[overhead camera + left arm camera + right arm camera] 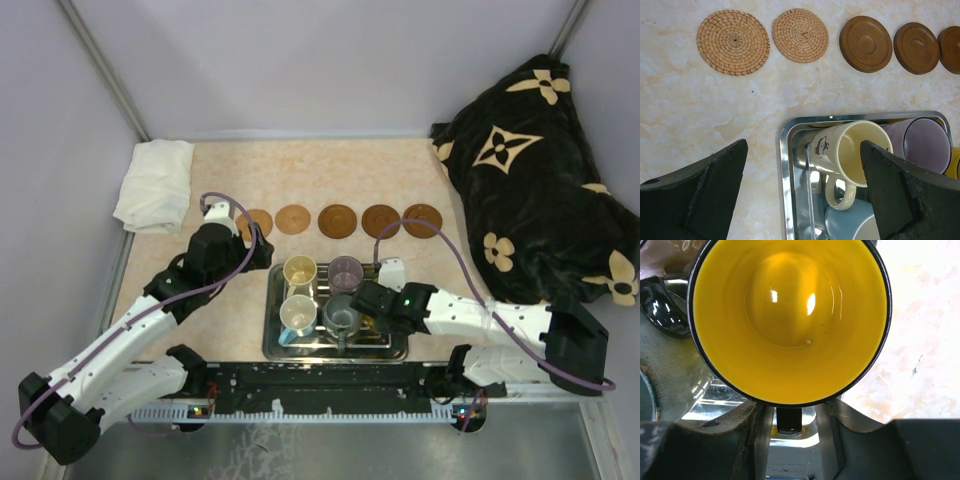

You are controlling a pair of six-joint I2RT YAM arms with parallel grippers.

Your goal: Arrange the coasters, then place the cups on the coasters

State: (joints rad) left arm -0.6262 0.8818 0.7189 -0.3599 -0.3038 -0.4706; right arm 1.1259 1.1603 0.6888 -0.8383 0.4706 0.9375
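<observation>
Straddling the handle of the yellow cup (790, 315), the right claw (795, 440) sets its fingers narrowly on either side. A sliver of gap shows on both sides, so it isn't pinching yet. The placement suits a lift by the handle. That cup stands at the right end of the tray (784, 175), largely hidden under the claw from above. The left claw (804, 146) is spread wide and empty over the tray's left edge beside the cream cup (855, 150), probably lined up for it. 5 coasters (338, 220) lie in a row on the tabletop (715, 115) beyond the tray, all bare. The left wrist view cuts off the 5th.
</observation>
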